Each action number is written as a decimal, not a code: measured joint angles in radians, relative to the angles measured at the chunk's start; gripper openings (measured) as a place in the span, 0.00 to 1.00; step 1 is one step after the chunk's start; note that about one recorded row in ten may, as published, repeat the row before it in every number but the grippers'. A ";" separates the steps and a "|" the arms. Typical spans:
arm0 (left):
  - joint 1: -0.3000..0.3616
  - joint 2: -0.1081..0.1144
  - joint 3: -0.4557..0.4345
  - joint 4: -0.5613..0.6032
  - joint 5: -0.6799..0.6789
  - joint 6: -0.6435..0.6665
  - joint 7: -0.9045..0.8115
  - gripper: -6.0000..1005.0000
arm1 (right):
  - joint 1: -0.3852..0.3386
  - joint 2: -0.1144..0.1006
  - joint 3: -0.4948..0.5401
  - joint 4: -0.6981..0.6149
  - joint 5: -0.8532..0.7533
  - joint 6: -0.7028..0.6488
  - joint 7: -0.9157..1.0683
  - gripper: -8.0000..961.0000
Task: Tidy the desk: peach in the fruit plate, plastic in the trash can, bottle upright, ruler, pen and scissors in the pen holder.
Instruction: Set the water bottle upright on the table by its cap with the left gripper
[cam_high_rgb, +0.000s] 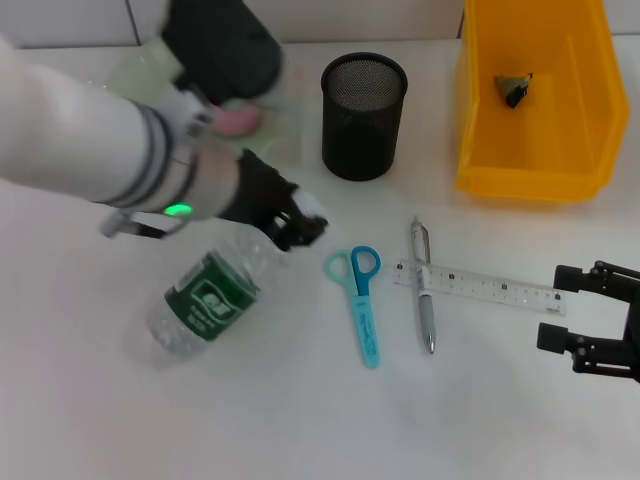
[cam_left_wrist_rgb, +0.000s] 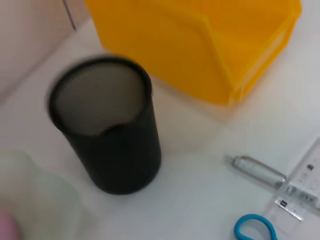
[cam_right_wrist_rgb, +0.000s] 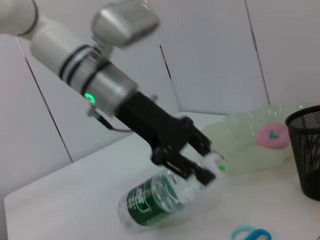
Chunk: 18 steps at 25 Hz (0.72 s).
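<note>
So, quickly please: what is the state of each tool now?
Left tool: closed on the neck of the lying bottle.
Right tool: open, holding nothing, over the table's right edge.

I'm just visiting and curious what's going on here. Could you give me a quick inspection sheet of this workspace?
Surface: white desk.
Job's things: clear plastic bottle with green label tilted; pink peach in pale green plate; blue scissors, silver pen, clear ruler lying flat; black mesh holder; dark scrap in yellow bin.
Clutter: nothing seen.
Grippers: left tool at bottle's neck; right tool open, idle.
Cables: short dark one on the left arm's wrist.
Surroundings: white panelled wall.
</note>
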 joint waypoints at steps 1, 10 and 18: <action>0.055 0.002 -0.042 0.107 0.002 0.051 0.037 0.45 | 0.000 0.000 0.000 0.000 0.000 0.000 0.001 0.86; 0.293 0.003 -0.367 0.377 -0.241 0.223 0.331 0.45 | 0.006 0.000 -0.002 -0.003 0.000 -0.002 0.007 0.86; 0.342 0.002 -0.454 0.359 -0.304 0.218 0.433 0.45 | 0.017 0.000 -0.009 -0.006 0.000 -0.003 0.021 0.86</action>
